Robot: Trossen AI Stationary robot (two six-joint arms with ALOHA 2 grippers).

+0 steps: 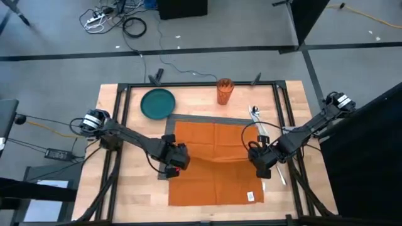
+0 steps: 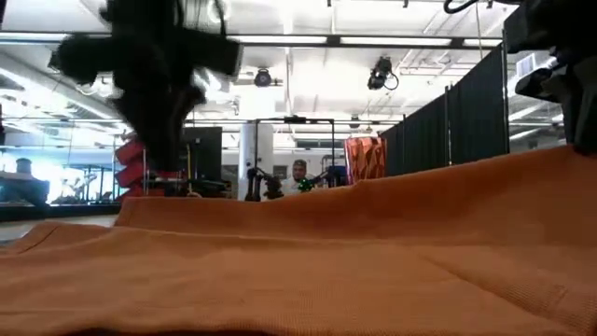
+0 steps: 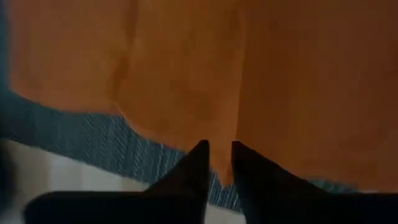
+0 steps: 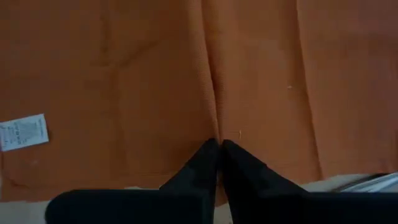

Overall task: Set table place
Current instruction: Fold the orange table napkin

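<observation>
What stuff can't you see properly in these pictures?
- Dark grey ribbed placemat: mostly covered by the big orange cloth napkin, high view.
- White tag on the napkin: print too small, right wrist view.
- Silver cutlery: partly hidden by the right hand, high view.

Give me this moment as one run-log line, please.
left gripper: slightly open at napkin left edge | right gripper: shut on napkin right edge | napkin: over placemat | plate, cup: far side
</observation>
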